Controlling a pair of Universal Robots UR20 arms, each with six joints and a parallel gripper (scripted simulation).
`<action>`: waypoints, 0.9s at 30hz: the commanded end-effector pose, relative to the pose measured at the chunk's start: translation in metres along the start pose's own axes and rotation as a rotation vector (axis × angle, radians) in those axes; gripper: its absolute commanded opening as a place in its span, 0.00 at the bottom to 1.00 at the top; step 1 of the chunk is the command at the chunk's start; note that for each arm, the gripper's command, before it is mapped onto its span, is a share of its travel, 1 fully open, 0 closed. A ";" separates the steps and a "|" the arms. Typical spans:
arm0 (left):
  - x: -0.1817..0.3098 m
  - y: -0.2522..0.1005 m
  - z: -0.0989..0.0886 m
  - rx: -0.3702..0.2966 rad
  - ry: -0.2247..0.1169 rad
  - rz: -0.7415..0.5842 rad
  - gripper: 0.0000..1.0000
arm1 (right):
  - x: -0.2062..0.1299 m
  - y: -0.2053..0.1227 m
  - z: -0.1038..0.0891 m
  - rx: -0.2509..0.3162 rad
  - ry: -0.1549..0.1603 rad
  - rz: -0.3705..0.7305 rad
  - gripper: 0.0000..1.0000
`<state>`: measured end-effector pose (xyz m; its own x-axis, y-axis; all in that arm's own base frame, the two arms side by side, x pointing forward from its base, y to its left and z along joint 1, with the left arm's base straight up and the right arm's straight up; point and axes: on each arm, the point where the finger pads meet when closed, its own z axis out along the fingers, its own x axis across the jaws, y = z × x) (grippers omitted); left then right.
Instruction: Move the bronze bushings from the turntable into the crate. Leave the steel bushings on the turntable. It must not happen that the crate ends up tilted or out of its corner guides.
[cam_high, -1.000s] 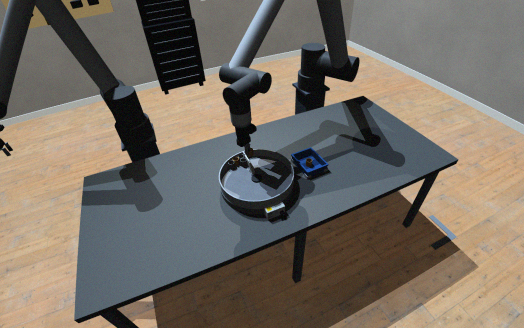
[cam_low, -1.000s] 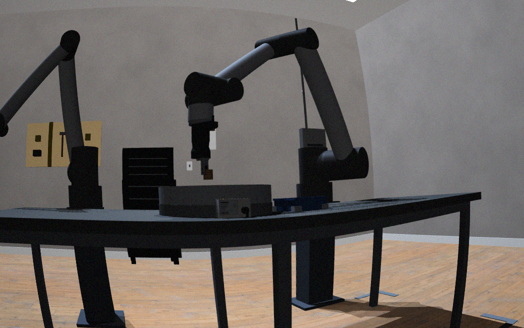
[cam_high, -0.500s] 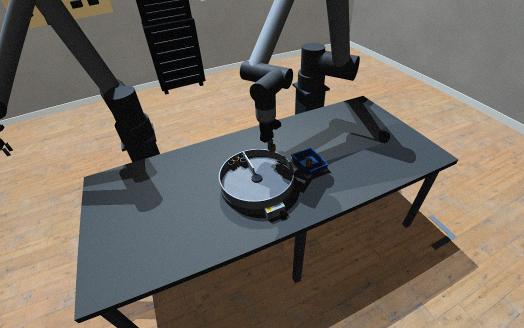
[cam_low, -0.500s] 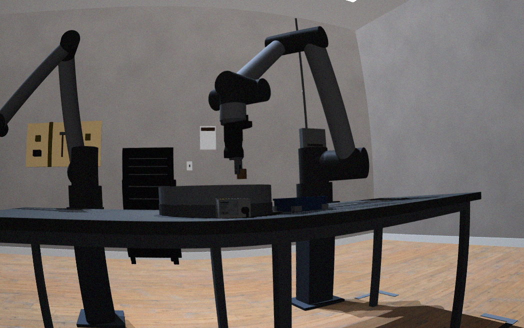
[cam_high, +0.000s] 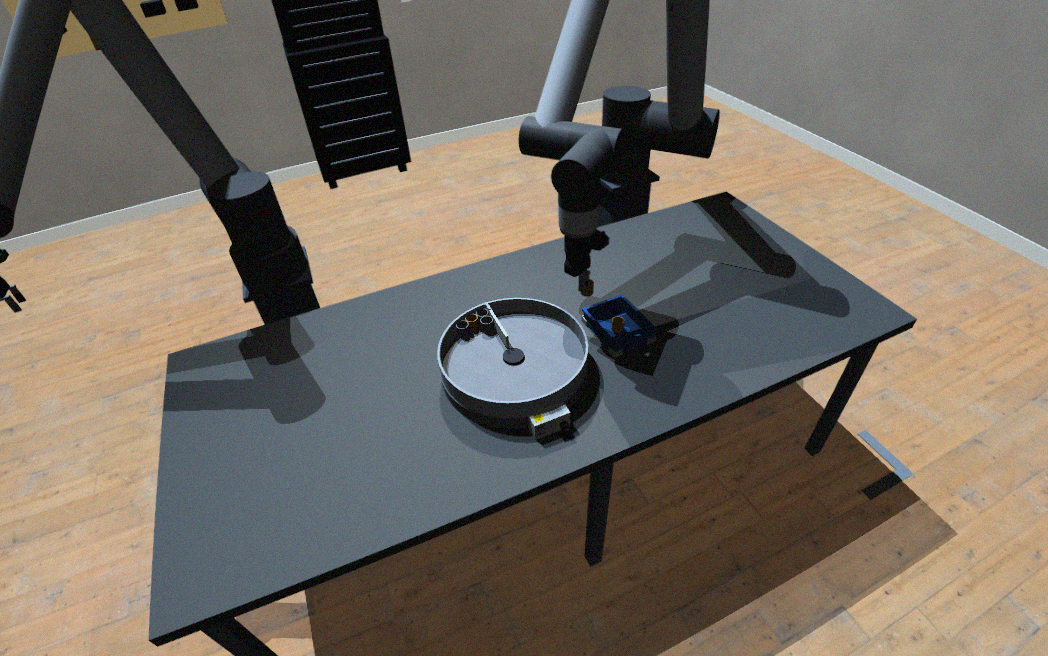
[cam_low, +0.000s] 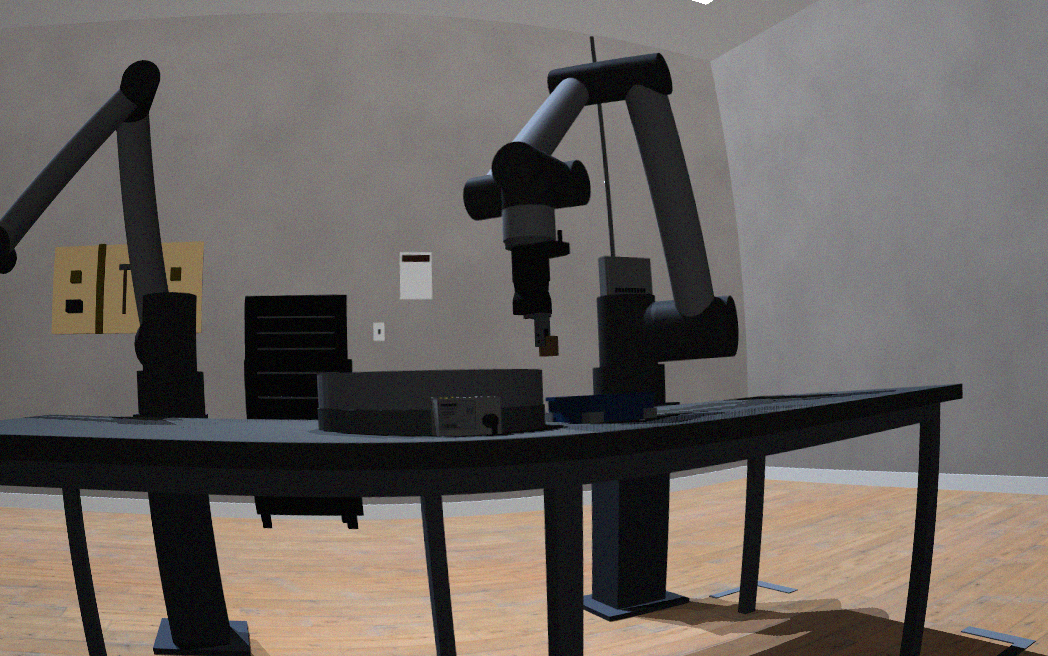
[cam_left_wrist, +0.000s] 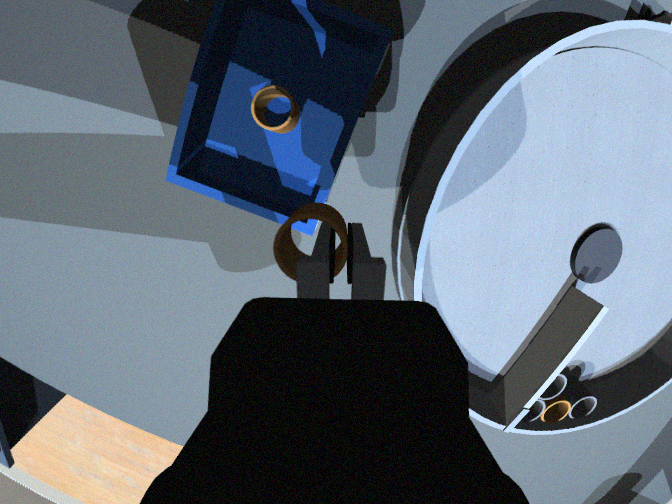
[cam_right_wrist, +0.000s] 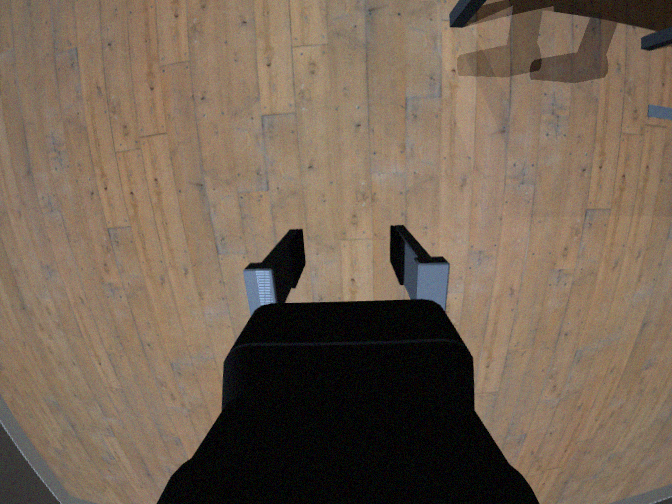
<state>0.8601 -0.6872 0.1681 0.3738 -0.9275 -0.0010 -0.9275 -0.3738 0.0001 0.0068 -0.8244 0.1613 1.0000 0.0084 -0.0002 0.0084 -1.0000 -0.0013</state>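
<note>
My left gripper (cam_high: 583, 276) (cam_low: 542, 332) (cam_left_wrist: 341, 241) is shut on the wall of a bronze bushing (cam_high: 587, 288) (cam_low: 549, 346) (cam_left_wrist: 282, 249). It holds it above the table by the near corner of the blue crate (cam_low: 595, 405) (cam_left_wrist: 233, 202) in the left wrist view. One bronze bushing (cam_high: 618, 324) (cam_left_wrist: 257, 118) stands inside the crate, which looks level. On the turntable (cam_high: 479, 379) (cam_low: 371, 389) (cam_left_wrist: 488, 217), one bronze bushing (cam_high: 472, 319) (cam_left_wrist: 554, 413) stands among three steel bushings (cam_high: 462, 327) (cam_left_wrist: 581, 407). My right gripper (cam_high: 15, 297) (cam_right_wrist: 346, 245) is open and empty, away from the table.
A divider bar (cam_high: 498, 324) (cam_left_wrist: 553, 349) stands beside the bushings on the turntable, whose raised wall lies close to the crate. A control box (cam_high: 549, 422) (cam_low: 466, 416) sits at the turntable's front. Only floor (cam_right_wrist: 347, 162) and table legs show below my right gripper.
</note>
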 end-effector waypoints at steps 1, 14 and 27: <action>-0.040 -0.026 -0.002 0.000 0.002 0.001 0.00 | 0.000 0.001 -0.001 -0.001 0.000 0.000 1.00; -0.065 -0.042 -0.001 0.000 0.002 0.001 0.00 | 0.000 0.001 -0.001 -0.001 0.000 0.000 1.00; -0.065 -0.042 -0.001 0.000 0.002 0.001 0.00 | 0.000 0.001 -0.001 -0.001 0.000 0.000 1.00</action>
<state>0.8745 -0.6111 0.1687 0.3732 -0.9278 0.0000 -0.9278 -0.3732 0.0001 0.0068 -0.8244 0.1613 1.0000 0.0084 -0.0002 0.0084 -1.0000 -0.0013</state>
